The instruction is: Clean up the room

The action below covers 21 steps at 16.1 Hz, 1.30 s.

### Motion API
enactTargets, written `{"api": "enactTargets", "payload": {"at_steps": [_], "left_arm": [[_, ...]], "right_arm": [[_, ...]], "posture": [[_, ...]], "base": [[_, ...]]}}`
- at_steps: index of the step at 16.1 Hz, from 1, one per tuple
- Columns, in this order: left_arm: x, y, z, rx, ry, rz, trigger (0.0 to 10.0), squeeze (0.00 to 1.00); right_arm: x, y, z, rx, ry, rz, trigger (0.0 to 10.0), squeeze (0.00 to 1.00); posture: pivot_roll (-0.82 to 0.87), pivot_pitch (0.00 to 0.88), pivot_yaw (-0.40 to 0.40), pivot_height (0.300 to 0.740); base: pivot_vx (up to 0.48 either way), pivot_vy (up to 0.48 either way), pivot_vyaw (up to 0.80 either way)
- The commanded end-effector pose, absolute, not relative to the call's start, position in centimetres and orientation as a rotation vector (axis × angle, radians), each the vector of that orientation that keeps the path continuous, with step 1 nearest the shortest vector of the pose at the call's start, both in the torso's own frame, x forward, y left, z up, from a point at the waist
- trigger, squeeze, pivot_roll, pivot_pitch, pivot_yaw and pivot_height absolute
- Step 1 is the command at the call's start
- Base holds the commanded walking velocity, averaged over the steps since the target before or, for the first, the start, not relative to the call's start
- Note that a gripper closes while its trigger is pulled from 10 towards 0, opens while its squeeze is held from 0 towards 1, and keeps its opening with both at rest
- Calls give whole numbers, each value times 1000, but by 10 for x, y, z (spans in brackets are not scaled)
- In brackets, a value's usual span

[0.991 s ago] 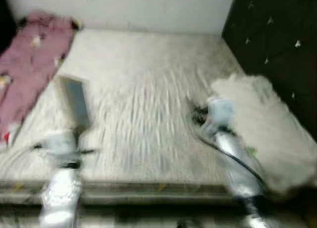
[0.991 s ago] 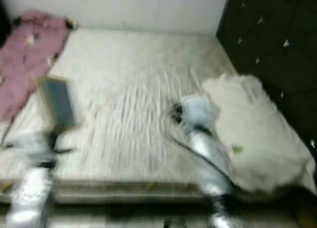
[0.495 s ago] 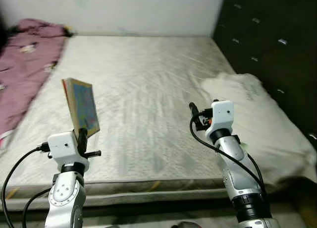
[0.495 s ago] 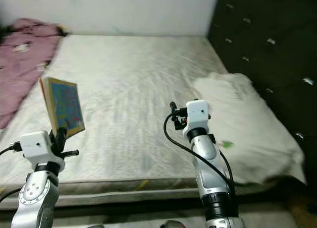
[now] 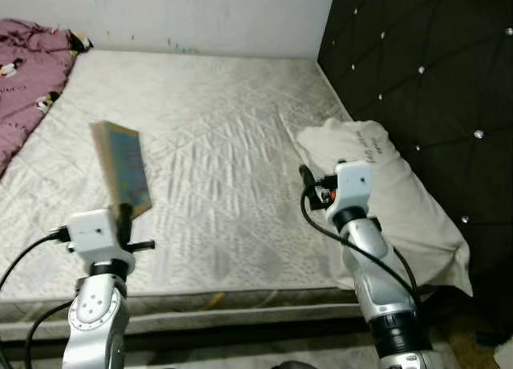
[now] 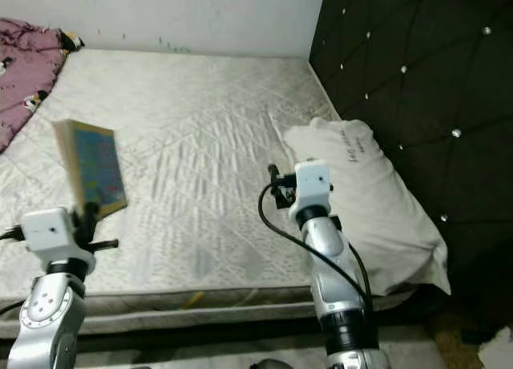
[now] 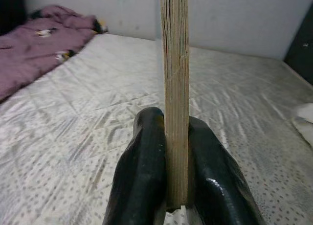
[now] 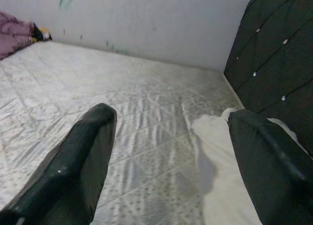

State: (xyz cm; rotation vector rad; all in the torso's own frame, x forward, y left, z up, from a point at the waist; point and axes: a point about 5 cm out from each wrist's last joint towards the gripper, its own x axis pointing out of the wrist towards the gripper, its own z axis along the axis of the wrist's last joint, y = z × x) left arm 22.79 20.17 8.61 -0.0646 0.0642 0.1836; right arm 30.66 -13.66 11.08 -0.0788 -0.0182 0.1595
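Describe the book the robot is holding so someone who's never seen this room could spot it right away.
Start at the bare quilted mattress against the black tufted headboard. Above its near left part, the left gripper holds a thin book upright, jaws shut on its lower edge. Its blue patterned cover is the only bright, flat, rigid thing here.

Likely home bedroom; mattress (image 5: 224, 144), tufted headboard (image 5: 417, 56)

**Silver arms, white wrists, black fingers**

Both arms are silver, jointed tubes with dark bands near the base. Each ends in a white, boxy wrist housing. Black cables loop from each wrist down along the arm. The left gripper (image 7: 168, 186) and right gripper (image 8: 171, 161) each carry two glossy black, rounded fingers (image 7: 142, 171).
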Motion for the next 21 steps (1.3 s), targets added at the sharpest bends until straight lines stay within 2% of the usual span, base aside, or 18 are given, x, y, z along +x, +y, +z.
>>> {"api": "enactTargets", "payload": {"at_steps": [1, 5, 15, 21], "left_arm": [[232, 191, 94, -83, 26, 140, 10000, 0], [232, 190, 93, -88, 25, 139, 10000, 0], [233, 189, 97, -126, -4, 119, 10000, 0], [234, 188, 98, -133, -12, 109, 10000, 0]], "right_arm": [[306, -147, 108, -86, -3, 132, 10000, 0], [306, -147, 108, -88, -1, 134, 10000, 0], [308, -147, 108, -94, -1, 137, 10000, 0], [308, -146, 108, -94, 2, 141, 10000, 0]], "posture": [[77, 0, -26, 740], [77, 0, -26, 740], [74, 0, -29, 740], [75, 0, -30, 740]], "base": [[0, -390, 0], [0, -480, 0], [0, 0, 0], [305, 0, 0]]}}
